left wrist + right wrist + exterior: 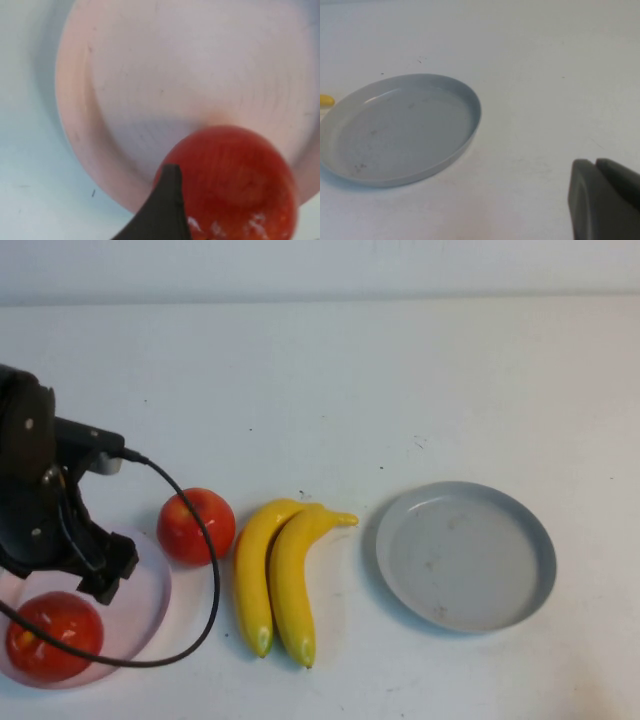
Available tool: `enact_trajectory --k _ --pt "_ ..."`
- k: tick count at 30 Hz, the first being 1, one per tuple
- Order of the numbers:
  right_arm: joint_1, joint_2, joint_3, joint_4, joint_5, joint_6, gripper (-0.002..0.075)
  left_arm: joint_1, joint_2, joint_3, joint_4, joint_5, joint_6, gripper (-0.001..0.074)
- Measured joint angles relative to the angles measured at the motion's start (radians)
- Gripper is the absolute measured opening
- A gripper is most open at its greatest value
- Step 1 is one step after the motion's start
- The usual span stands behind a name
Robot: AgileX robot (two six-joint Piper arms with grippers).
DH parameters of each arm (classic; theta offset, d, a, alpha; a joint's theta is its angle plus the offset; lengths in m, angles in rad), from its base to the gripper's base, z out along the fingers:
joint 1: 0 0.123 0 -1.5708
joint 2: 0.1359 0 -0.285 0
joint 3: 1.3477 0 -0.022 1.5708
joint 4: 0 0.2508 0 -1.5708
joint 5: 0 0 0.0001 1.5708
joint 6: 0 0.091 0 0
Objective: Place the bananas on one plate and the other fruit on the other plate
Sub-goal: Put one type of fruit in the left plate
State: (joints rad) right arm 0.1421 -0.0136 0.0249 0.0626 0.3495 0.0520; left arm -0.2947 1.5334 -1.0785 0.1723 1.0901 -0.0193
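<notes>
Left gripper: hangs over the pink plate at the table's near left corner, just above and beside the apple in the plate. In the left wrist view one dark fingertip shows against the apple's side; the other is out of frame. The jaws stand wide and grip nothing.
Pink plate: pale, translucent, flat on the table, partly under the left arm.
Apple in plate: red, round, sits in the near part of the pink plate.
Second apple: red, on the bare table just beyond the pink plate's far right rim, with the arm's black cable crossing in front of it.
Bananas: a joined yellow pair lying flat between the second apple and the grey-blue plate; long axis runs near to far, greenish tips toward the robot, stem end bent toward the grey-blue plate.
Grey-blue plate: right of the bananas, apart from them, with nothing in it.
Right gripper: out of the high view; its own wrist view shows the fingers pressed together, holding nothing, above bare table near the grey-blue plate.
</notes>
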Motion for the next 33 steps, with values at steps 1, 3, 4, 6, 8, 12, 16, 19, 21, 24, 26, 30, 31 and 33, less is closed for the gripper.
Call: enact_trajectory --k 1,3,4,6,8,12,16,19,21,24,26,30,31,33 --pt "0.0 0.0 0.0 0.0 0.0 0.0 -0.0017 0.0 -0.008 -0.016 -0.008 0.008 0.0 0.0668" --pt "0.0 0.0 0.0 0.0 0.0 0.0 -0.0017 0.0 -0.025 -0.049 -0.044 0.01 0.0 0.0668" --pt "0.0 0.0 0.0 0.0 0.0 0.0 -0.0017 0.0 -0.03 -0.061 -0.064 0.008 0.004 0.0668" --pt "0.0 0.0 0.0 0.0 0.0 0.0 -0.0017 0.0 -0.033 -0.082 -0.12 -0.017 0.036 0.0668" --pt "0.0 0.0 0.0 0.0 0.0 0.0 -0.0017 0.0 -0.033 -0.089 -0.166 -0.059 0.076 0.0668" --pt "0.0 0.0 0.0 0.0 0.0 0.0 -0.0017 0.0 -0.022 -0.097 -0.255 -0.167 0.17 0.0668" --pt "0.0 0.0 0.0 0.0 0.0 0.0 -0.0017 0.0 0.016 -0.097 -0.345 -0.229 0.287 0.0668" --pt "0.0 0.0 0.0 0.0 0.0 0.0 -0.0017 0.0 0.051 -0.097 -0.371 -0.259 0.334 0.0669" --pt "0.0 0.0 0.0 0.0 0.0 0.0 -0.0017 0.0 0.078 -0.097 -0.373 -0.28 0.371 0.0669" --pt "0.0 0.0 0.0 0.0 0.0 0.0 -0.0017 0.0 0.109 -0.097 -0.373 -0.303 0.399 0.0669" --pt "0.0 0.0 0.0 0.0 0.0 0.0 -0.0017 0.0 0.126 -0.097 -0.373 -0.324 0.419 0.0669" --pt "0.0 0.0 0.0 0.0 0.0 0.0 -0.0017 0.0 0.146 -0.097 -0.377 -0.36 0.462 0.0669" --pt "0.0 0.0 0.0 0.0 0.0 0.0 -0.0017 0.0 0.151 -0.097 -0.378 -0.365 0.464 0.0669" --pt "0.0 0.0 0.0 0.0 0.0 0.0 -0.0017 0.0 0.165 -0.097 -0.379 -0.368 0.469 0.0669"
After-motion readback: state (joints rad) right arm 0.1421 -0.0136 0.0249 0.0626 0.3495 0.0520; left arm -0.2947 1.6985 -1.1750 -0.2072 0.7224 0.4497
